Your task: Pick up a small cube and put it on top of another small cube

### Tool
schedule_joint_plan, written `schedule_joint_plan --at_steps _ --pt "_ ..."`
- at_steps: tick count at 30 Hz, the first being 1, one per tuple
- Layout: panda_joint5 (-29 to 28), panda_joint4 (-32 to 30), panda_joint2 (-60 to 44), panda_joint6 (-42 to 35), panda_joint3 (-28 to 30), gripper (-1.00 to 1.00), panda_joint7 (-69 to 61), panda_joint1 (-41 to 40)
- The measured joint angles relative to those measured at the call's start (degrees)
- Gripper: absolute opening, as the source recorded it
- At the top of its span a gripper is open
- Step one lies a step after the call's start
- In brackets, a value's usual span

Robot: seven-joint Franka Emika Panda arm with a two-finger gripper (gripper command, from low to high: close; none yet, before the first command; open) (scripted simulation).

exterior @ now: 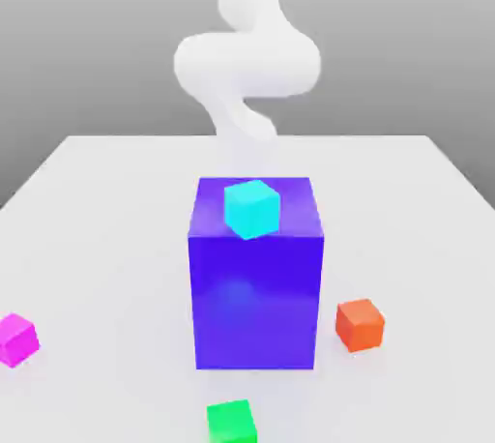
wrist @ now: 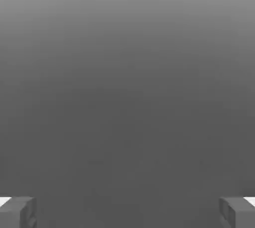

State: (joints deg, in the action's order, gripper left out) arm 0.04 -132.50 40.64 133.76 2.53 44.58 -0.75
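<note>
The pincer (wrist: 127,213) stands wide apart, with nothing between its tips. The small magenta cube (exterior: 16,339) sits on the counter (exterior: 126,238) near the exterior view's left edge. It looks light and rigid, probably smooth enough to slip; a square grip on two opposite side faces, around mid-height, should suit.

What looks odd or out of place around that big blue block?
Nothing looks damaged. The cyan cube sits up on the big blue block, while the magenta, orange and green cubes lie on the table.
</note>
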Motion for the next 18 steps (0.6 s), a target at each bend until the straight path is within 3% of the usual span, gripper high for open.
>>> schedule_joint_plan --at_steps 9,18 --pt "1.94 -2.64 -18.74 7.28 9.99 0.0 -5.9 -3.01" --pt "8.24 -5.18 -37.68 14.26 18.42 0.0 -14.84 -8.52"
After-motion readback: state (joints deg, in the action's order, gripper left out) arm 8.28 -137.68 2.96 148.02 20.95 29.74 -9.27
